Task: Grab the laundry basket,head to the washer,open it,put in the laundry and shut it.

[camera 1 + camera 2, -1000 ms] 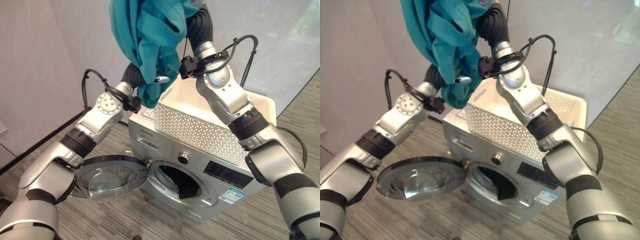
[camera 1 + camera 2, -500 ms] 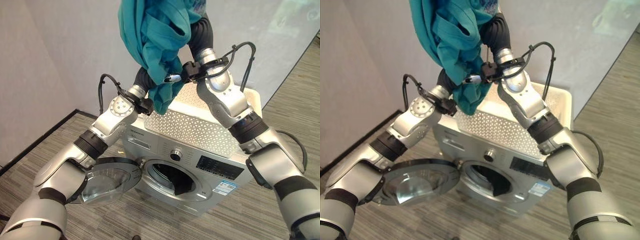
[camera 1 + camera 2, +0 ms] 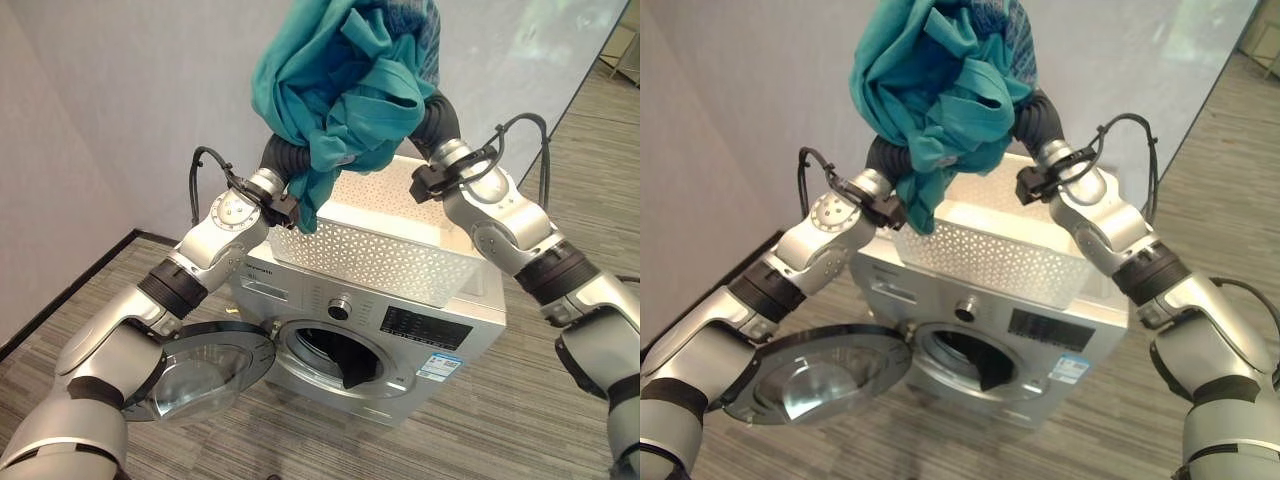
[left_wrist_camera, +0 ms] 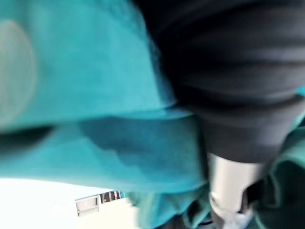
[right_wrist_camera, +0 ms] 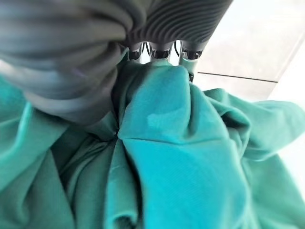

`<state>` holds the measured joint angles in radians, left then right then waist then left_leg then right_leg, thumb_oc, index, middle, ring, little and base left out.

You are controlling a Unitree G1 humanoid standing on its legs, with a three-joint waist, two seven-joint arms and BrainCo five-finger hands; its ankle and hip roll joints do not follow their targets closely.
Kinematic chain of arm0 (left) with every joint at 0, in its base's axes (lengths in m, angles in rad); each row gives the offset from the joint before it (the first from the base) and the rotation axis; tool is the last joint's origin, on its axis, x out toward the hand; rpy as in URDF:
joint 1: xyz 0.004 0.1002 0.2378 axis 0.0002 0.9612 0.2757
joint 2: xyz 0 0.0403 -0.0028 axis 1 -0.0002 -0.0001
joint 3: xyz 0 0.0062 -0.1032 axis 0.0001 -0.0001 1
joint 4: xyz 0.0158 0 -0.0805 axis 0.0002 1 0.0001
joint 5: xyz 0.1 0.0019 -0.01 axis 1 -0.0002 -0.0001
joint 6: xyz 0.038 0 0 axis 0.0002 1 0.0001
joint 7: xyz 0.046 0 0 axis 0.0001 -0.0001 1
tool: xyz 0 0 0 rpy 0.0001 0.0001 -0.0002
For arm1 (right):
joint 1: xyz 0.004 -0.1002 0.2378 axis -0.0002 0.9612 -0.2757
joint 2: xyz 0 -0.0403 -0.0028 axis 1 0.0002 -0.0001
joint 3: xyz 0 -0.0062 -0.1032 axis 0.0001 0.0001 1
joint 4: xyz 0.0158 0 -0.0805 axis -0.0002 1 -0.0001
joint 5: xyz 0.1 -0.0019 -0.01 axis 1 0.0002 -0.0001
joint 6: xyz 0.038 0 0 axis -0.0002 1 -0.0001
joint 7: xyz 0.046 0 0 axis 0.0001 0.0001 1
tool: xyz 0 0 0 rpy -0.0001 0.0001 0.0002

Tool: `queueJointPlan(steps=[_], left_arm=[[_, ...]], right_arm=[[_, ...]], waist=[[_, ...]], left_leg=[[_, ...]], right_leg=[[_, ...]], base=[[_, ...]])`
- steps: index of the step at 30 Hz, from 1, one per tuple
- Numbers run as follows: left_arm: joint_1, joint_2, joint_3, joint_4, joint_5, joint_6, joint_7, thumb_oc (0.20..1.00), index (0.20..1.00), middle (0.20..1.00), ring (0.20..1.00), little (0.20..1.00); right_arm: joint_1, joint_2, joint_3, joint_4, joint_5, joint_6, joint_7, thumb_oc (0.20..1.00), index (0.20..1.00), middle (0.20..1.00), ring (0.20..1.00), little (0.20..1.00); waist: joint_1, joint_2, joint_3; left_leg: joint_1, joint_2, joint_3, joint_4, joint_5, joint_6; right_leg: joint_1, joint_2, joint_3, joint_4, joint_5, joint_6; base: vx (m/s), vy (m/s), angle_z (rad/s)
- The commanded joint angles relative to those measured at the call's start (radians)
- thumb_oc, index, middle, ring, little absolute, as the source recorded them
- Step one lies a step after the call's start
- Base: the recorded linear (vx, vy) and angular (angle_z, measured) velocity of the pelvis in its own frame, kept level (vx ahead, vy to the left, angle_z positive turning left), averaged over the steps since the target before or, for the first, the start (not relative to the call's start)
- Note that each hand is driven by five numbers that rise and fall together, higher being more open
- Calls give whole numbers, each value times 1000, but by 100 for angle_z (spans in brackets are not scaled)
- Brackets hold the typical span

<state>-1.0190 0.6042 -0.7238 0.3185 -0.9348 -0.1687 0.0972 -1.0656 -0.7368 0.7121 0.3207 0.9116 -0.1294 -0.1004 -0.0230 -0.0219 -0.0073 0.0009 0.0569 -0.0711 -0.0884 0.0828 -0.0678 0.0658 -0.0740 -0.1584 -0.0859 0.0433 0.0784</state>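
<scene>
A bundle of teal laundry (image 3: 340, 90) hangs in the air above the white perforated basket (image 3: 380, 255), which stands on top of the silver washer (image 3: 455, 325). My left hand (image 3: 285, 155) reaches into the bundle's left side and is buried in the cloth (image 4: 95, 119). From the right, my right hand (image 3: 438, 118) goes into the bundle. In the right wrist view its fingers (image 5: 159, 50) curl down into the teal cloth (image 5: 181, 143). The washer's round door (image 3: 205, 370) stands swung open to the left. A dark item lies in the drum opening (image 3: 335, 355).
The washer stands against a pale wall (image 3: 120, 110) on striped grey flooring (image 3: 520, 430). A glass panel (image 3: 540, 50) runs along the back right. Open floor lies in front of and to the right of the washer.
The camera has shifted. The teal bundle is bunched up above the basket, and my right forearm has swung out to the right.
</scene>
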Motion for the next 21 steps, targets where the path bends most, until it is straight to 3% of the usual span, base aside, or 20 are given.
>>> queueJointPlan(steps=[1,6,7,10,13,14,15,21], left_arm=[[-91,16,-3,51,-24,-38,-21,1000,1000,1000,1000,1000],[-109,-12,-41,41,-48,-32,-51,1000,1000,1000,1000,1000],[-112,-16,-45,43,-53,-33,-55,846,846,846,846,846],[-113,-40,-49,47,-69,-30,-66,222,222,222,222,222],[-119,-53,-54,40,-67,-34,-68,200,200,200,200,200],[-119,-71,-51,43,-72,-37,-70,200,200,200,200,200],[-119,-71,-51,43,-72,-37,-70,200,200,200,200,200],[-111,-87,-29,55,-86,-40,-79,200,200,200,200,200]], right_arm=[[-47,-56,19,17,16,-19,28,200,200,200,200,200],[-42,-77,61,12,-5,-9,67,200,200,200,200,200],[-44,-78,66,13,-7,-9,71,200,200,200,200,200],[-47,-75,79,12,-19,-9,82,200,200,200,200,200],[-44,-80,88,-2,-17,-13,98,222,222,222,222,222],[-45,-88,98,-15,-17,-16,116,755,755,755,755,755],[-45,-88,98,-15,-17,-16,116,1000,1000,1000,1000,1000],[-37,-114,109,-41,-42,-23,135,1000,1000,1000,1000,1000]], waist=[[17,-27,-41],[14,-29,-44],[14,-30,-45],[14,-30,-45],[15,-31,-42],[15,-32,-40],[15,-32,-40],[13,-32,-37]], left_leg=[[48,-20,15,3,-76,24],[48,-17,16,1,-76,23],[47,-17,17,1,-76,22],[45,-18,15,1,-76,22],[44,-20,13,1,-75,22],[42,-21,11,1,-75,23],[42,-21,11,1,-75,23],[45,-23,12,1,-76,23]], right_leg=[[-14,-24,54,-1,-12,34],[-16,-24,52,-1,-10,36],[-17,-24,52,-1,-10,36],[-18,-25,50,-1,-9,36],[-20,-26,49,-1,-7,37],[-20,-27,48,-1,-7,37],[-20,-27,48,-1,-7,37],[-19,-27,52,-1,-6,38]], base=[[0,0,0],[0,0,0],[0,0,0],[0,0,0],[0,0,0],[0,0,0],[0,0,0],[0,0,0]])
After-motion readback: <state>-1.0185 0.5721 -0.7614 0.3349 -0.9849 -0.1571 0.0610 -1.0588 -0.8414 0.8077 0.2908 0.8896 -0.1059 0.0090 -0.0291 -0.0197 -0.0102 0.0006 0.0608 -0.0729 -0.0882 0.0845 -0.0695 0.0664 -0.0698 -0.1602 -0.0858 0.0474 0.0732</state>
